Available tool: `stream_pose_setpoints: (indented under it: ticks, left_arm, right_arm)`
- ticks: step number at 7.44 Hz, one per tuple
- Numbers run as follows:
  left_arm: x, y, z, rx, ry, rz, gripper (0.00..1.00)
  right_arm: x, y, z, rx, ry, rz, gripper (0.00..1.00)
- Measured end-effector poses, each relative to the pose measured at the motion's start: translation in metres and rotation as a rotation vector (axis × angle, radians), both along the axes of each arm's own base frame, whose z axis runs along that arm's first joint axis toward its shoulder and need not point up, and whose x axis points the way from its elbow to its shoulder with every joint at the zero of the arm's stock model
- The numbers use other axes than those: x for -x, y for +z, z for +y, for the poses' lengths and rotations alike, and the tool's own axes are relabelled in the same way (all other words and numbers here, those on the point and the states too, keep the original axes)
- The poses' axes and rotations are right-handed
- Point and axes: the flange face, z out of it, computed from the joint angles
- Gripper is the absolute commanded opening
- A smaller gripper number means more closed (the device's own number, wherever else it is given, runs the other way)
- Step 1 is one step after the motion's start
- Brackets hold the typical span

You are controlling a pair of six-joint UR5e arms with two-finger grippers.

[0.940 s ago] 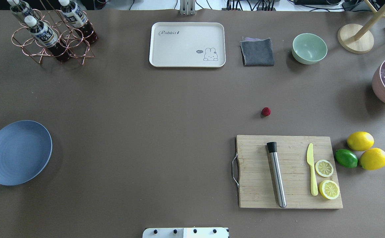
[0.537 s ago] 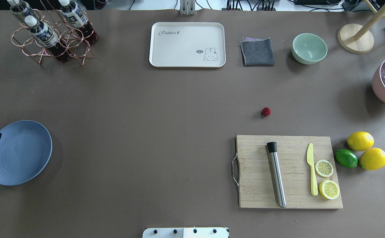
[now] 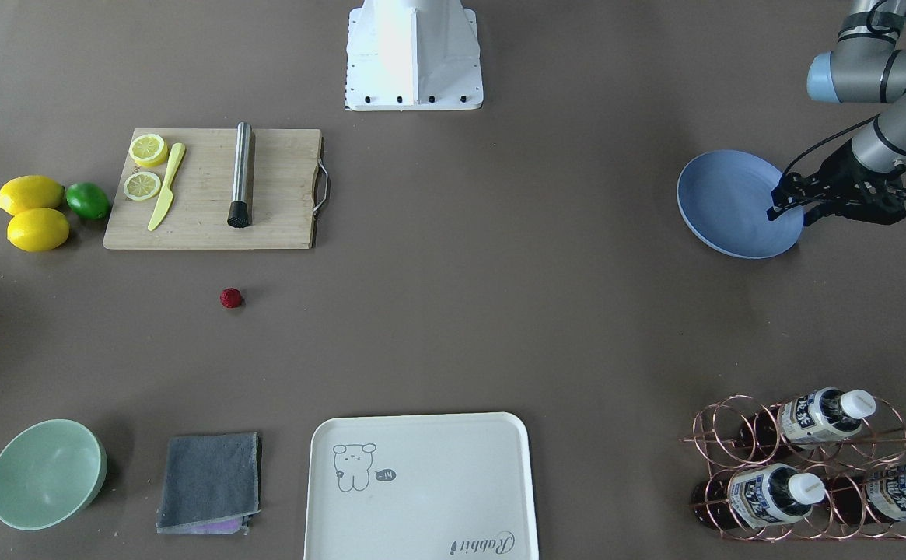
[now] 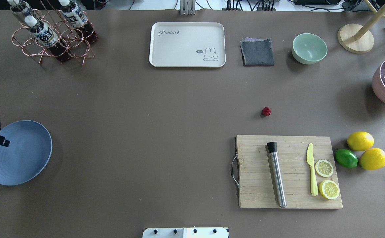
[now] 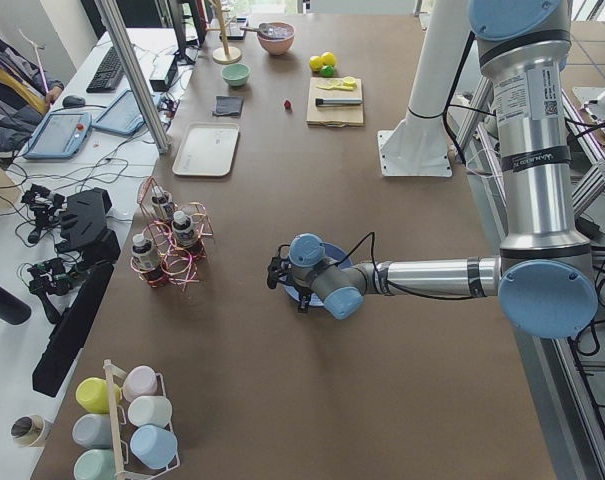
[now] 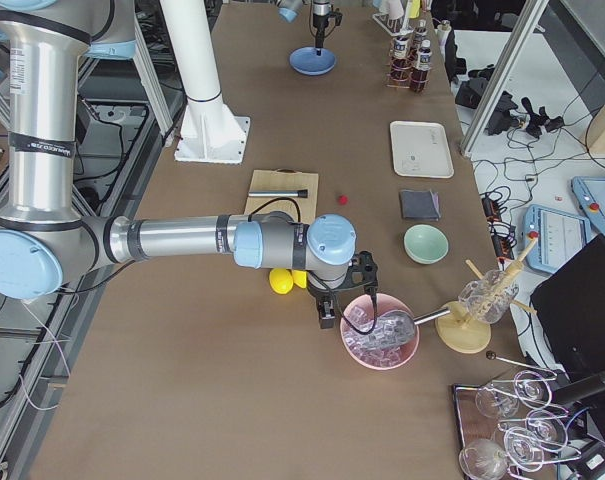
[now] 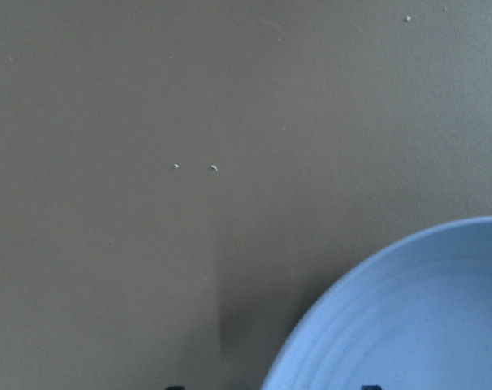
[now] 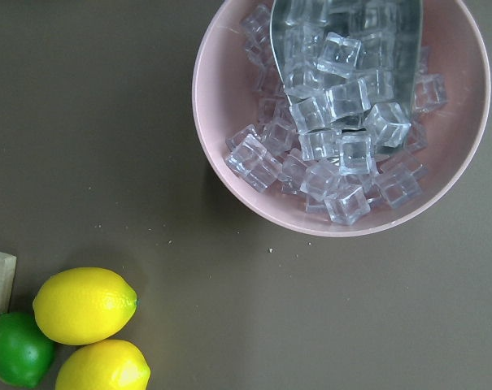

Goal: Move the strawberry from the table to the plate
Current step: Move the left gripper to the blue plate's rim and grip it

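Note:
The strawberry (image 4: 266,111) is a small dark-red berry lying alone on the brown table (image 4: 146,115), just beyond the cutting board; it also shows in the front view (image 3: 231,298). The light-blue plate (image 4: 20,155) sits far off at the table's left side and holds nothing. My left gripper (image 3: 789,216) hovers open over the plate's (image 3: 725,202) outer rim, fingers spread, the rim between them. The plate's edge (image 7: 416,317) fills only the lower-right corner of the left wrist view. My right gripper (image 6: 342,300) shows only in the right side view, near the pink bowl; I cannot tell its state.
A wooden cutting board (image 4: 255,198) carries a steel muddler, yellow knife and lemon slices. Two lemons and a lime (image 4: 346,158) lie to its right. A pink bowl of ice (image 8: 229,97), green bowl (image 4: 309,48), grey cloth (image 4: 257,52), cream tray (image 4: 187,44) and bottle rack (image 4: 52,36) line the far side.
My left gripper has come in from the view's left edge, sliding farther over the plate's rim. The strawberry and everything else stayed put.

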Motion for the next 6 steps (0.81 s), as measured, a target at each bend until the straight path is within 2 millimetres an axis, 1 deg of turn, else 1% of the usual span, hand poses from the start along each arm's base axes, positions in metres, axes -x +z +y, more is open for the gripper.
stream_pose_setpoints:
  ticks: [1, 2, 4, 6]
  left_arm:
    - [-0.001, 0.0019, 0.0032, -0.007, 0.008, 0.004, 0.22]
    - [-0.0011, 0.0028, 0.0049, -0.01, 0.014, 0.007, 0.0]
    - [-0.0012, 0.002, 0.0059, -0.011, 0.018, 0.012, 0.0]
    - [-0.0009, -0.0071, 0.0056, -0.012, 0.025, 0.034, 0.0]
  right_arm:
    - [0.0003, -0.0009, -0.0002, -0.001, 0.0, -0.005, 1.0]
    - [0.0002, -0.0023, 0.0001, -0.003, 0.001, -0.01, 1.0]
    - [0.0002, -0.0067, 0.0034, -0.006, 0.001, -0.013, 1.0]
    - [0.0002, -0.01, 0.0064, -0.01, 0.002, -0.014, 1.0]
